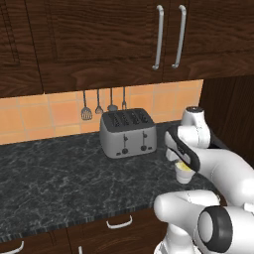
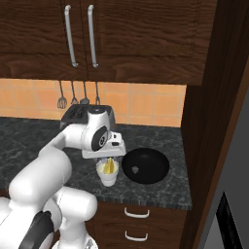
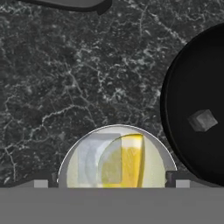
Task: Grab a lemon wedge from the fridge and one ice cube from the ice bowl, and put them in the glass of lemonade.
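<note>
Now fingers (image 3: 113, 183) spread wide, straddling lemonade glass (image 3: 65, 164) directly below; lemon wedge (image 3: 127, 159) and ice cube (image 3: 94, 157) inside it.

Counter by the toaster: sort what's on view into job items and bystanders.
Job items:
- glass of lemonade
- lemon wedge, in the glass
- ice cube, in the glass
- ice bowl, one cube left in it

Bystanders:
- toaster
- hanging utensils
- upper cabinets
</note>
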Tool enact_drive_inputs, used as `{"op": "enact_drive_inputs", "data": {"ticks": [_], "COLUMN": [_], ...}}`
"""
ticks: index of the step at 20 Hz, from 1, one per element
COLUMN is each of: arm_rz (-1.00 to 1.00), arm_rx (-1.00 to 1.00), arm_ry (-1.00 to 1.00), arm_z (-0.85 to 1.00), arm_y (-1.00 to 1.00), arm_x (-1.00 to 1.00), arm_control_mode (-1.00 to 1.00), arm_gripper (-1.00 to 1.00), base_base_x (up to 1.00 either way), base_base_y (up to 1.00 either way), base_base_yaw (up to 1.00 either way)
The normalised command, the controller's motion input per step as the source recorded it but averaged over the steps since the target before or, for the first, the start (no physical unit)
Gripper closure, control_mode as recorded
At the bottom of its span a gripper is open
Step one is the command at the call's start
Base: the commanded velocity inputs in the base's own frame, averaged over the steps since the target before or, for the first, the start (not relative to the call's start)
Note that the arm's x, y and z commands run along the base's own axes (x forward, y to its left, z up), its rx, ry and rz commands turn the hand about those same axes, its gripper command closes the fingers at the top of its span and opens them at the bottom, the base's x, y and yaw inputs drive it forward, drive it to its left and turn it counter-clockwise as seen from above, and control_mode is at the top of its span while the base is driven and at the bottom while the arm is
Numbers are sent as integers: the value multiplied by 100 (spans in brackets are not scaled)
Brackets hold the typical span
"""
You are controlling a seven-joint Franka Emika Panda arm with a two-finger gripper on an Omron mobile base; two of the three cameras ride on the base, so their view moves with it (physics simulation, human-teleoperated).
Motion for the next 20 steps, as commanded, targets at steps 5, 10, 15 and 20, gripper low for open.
{"op": "enact_drive_inputs", "data": {"ticks": [5, 10, 15, 20], "arm_rz": [0, 0, 0, 0], "arm_rx": [0, 0, 0, 0], "arm_ry": [0, 0, 0, 0], "arm_z": [25, 33, 45, 36], "arm_y": [0, 0, 0, 0], "arm_x": [-48, -50, -66, -51], "arm_control_mode": [-100, -100, -100, -100], "arm_gripper": [-100, -100, -100, -100], "base_base_x": [0, 0, 0, 0], "base_base_y": [0, 0, 0, 0], "base_base_yaw": [0, 0, 0, 0]}}
